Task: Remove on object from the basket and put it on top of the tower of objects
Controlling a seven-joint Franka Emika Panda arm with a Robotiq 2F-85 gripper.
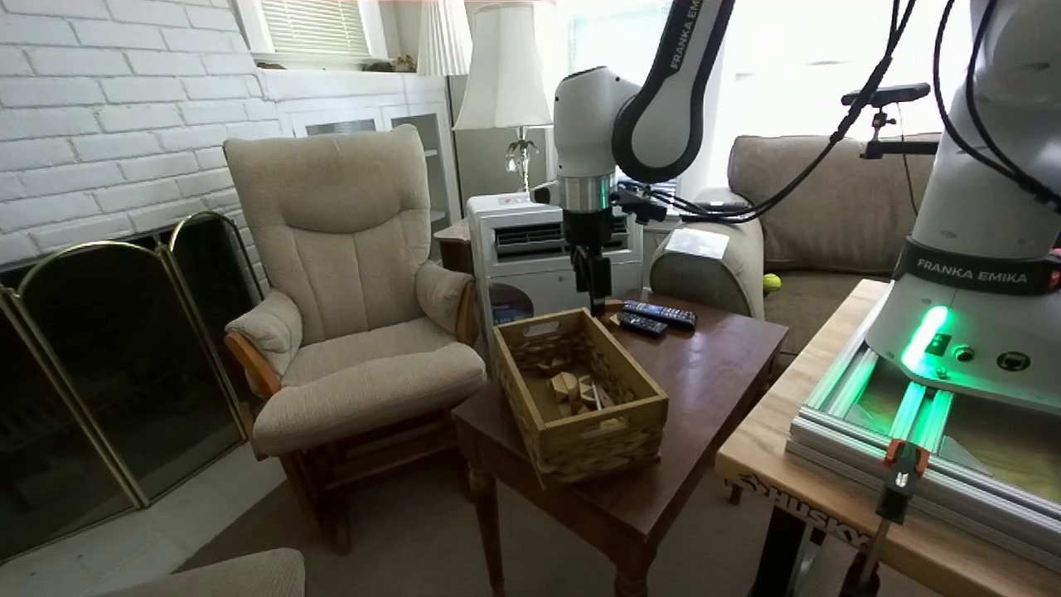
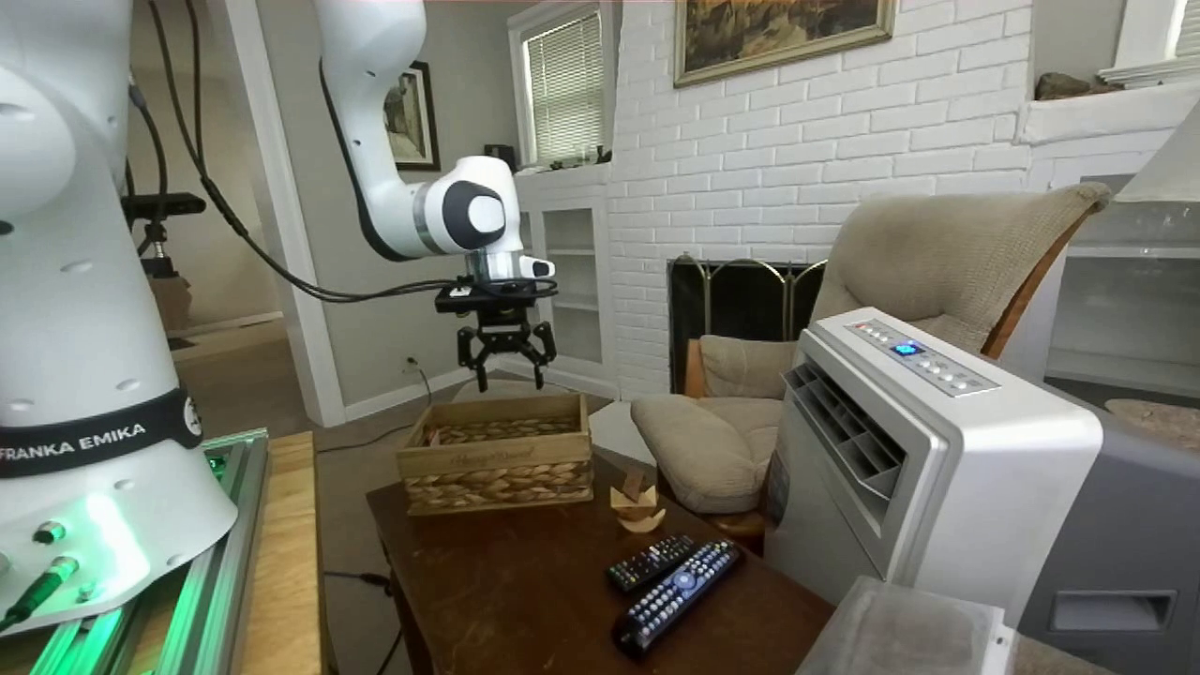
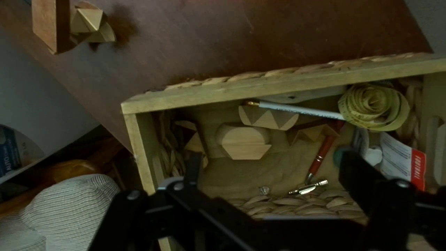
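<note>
The brown woven basket stands on the dark wooden table in both exterior views. Over it hangs my gripper, open, its fingers spread wide with nothing between them. In the wrist view the basket holds several pale faceted wooden pieces, among them a rounded block and a notched piece. A red pen, a white pencil, a rolled yellow measuring tape and a small silver item lie there too. The tower of objects, a few wooden pieces, stands on the table beside the basket.
Two remote controls lie on the table near the tower. A white appliance and a beige armchair stand close to the table. The robot's workbench is across from the armchair.
</note>
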